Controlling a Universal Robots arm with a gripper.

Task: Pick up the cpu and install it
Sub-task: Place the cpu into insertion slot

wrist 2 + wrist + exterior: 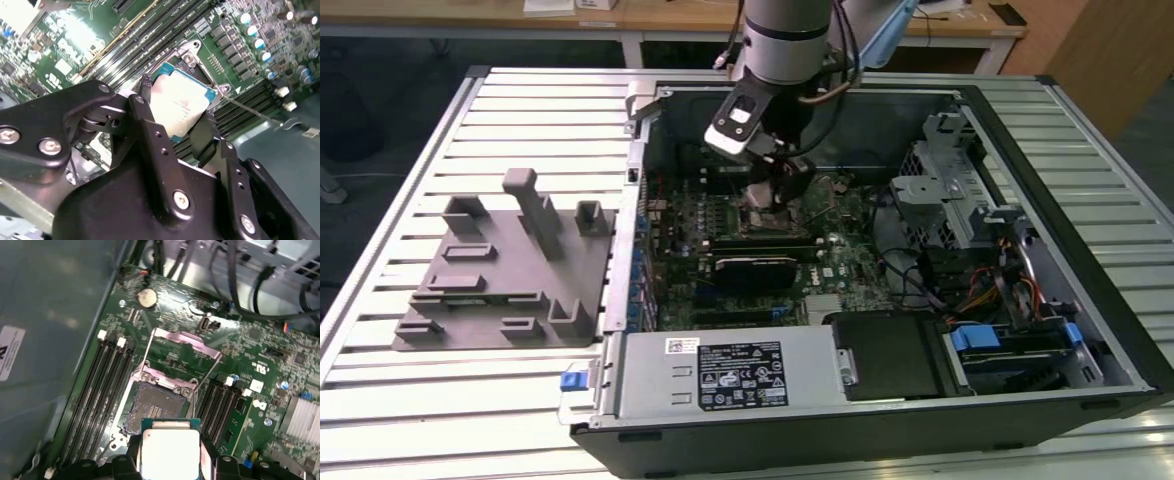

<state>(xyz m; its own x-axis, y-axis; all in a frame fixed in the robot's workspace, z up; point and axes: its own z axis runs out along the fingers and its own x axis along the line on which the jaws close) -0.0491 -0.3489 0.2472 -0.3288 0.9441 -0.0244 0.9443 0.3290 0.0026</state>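
The claw (774,203) is down inside the open computer case (881,442), low over the green motherboard (849,226). In both wrist views the claw (178,107) (170,460) pinches the cpu (181,102) (170,455), and its black fingers (150,135) are pressed against two opposite edges of the chip. The silvery top faces up, with a thin tan-green rim around it.

Right beneath the claw sits the socket (156,407), its dark contact field uncovered. The metal load plate (184,346) stands hinged up on the socket's far side. The chip hangs just over the socket's near edge, and I can't tell whether it touches the frame.

In the second wrist view the chip looks tilted against the socket frame (189,56), and the thin wire lever (250,111) juts out beside the claw. Dark memory slots (97,390) flank the socket on both sides, and a coin battery (147,297) sits well beyond the plate.

Well away from the claw, toward the exterior view's left, a grey fixture (500,270) sits on the slatted table (520,110).
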